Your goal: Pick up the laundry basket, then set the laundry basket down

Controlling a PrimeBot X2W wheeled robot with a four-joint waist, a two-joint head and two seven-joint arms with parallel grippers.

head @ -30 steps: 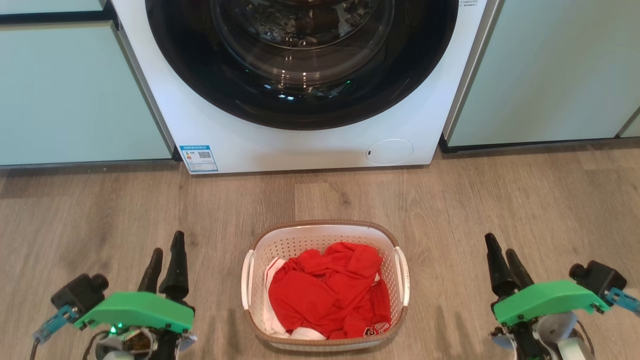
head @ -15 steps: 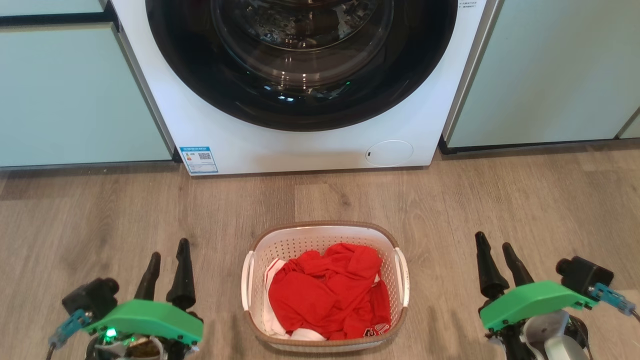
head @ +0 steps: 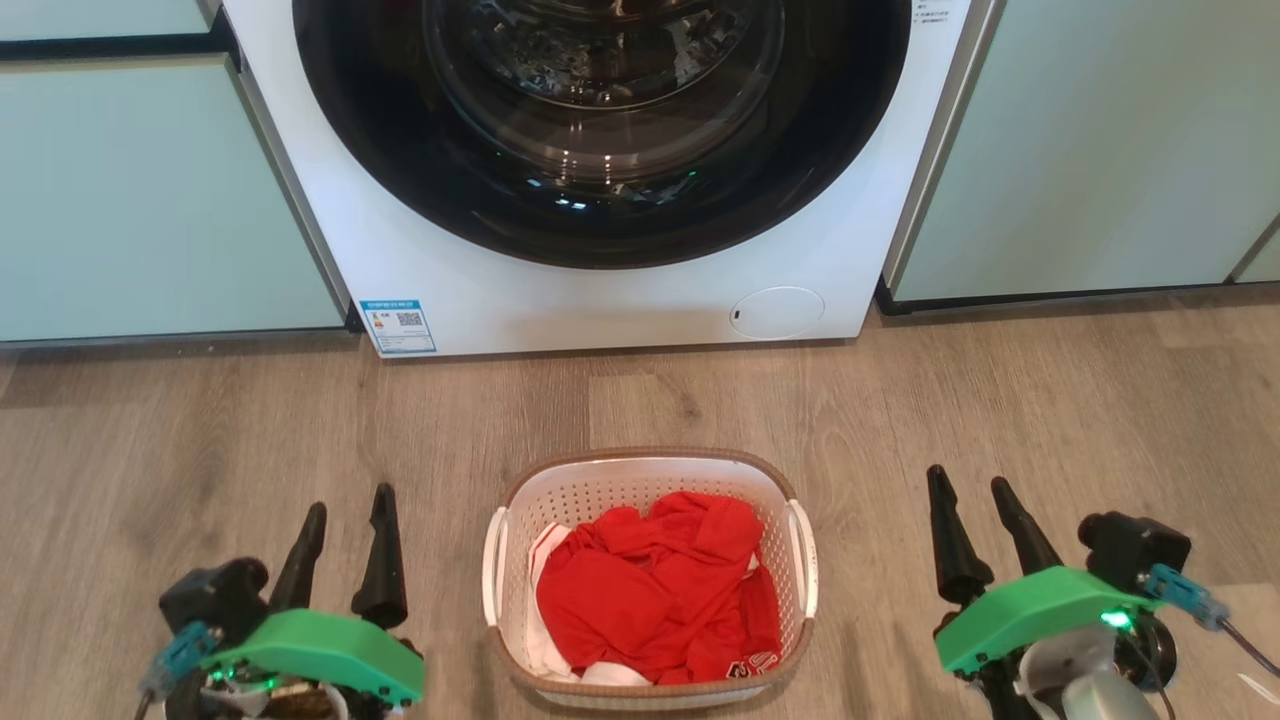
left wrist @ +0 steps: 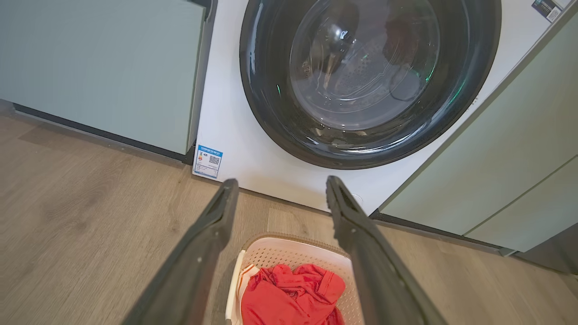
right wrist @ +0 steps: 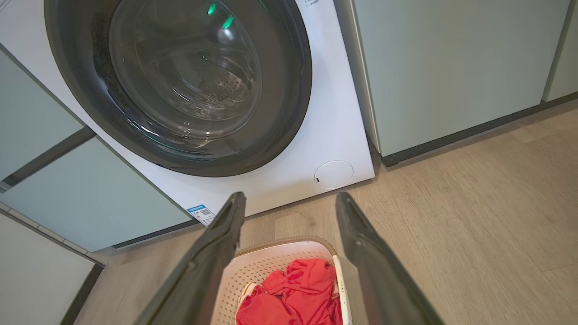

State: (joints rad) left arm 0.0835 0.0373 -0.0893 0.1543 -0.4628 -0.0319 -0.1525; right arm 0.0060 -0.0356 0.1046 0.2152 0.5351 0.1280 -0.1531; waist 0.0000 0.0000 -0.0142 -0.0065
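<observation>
The laundry basket stands on the wooden floor in front of the washing machine. It is white and perforated, with a brown rim and a white handle on each side, and it holds red clothing. My left gripper is open at the lower left, a short way left of the basket, holding nothing. To the basket's right my right gripper is open too, with nothing between its fingers. Both wrist views show the laundry basket between the spread fingers, below them.
A white front-loading washing machine with a dark round door stands straight ahead. Pale green cabinets flank it on both sides. Wooden floor lies between the machine and the basket.
Both grippers have moved inward toward the basket's sides, the left to the right and the right to the left, still open. The basket has stayed put; the view shifted slightly.
</observation>
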